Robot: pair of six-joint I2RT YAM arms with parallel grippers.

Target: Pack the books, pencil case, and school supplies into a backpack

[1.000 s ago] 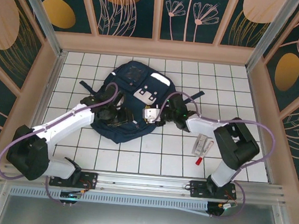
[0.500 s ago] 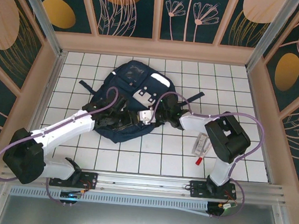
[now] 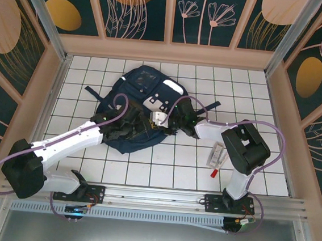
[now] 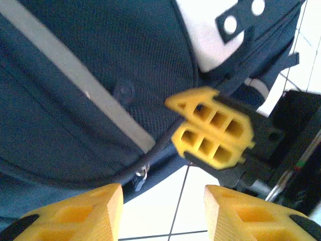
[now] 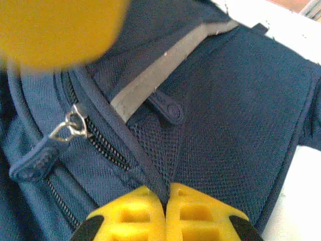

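Opening the backpack (image 5: 235, 115): my right gripper (image 5: 165, 203) pinches its seam (image 5: 145, 168); open left gripper (image 4: 163, 206) must next catch the zip (image 4: 141, 175), lower centre.

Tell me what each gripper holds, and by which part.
Right gripper pinches the backpack by its piped seam beside the zipper; left gripper is open, holding nothing.

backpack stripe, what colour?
Pale grey stripe, running diagonally across the navy backpack. It shows best in the right wrist view.

Bright, even light; blurry wrist close-ups.
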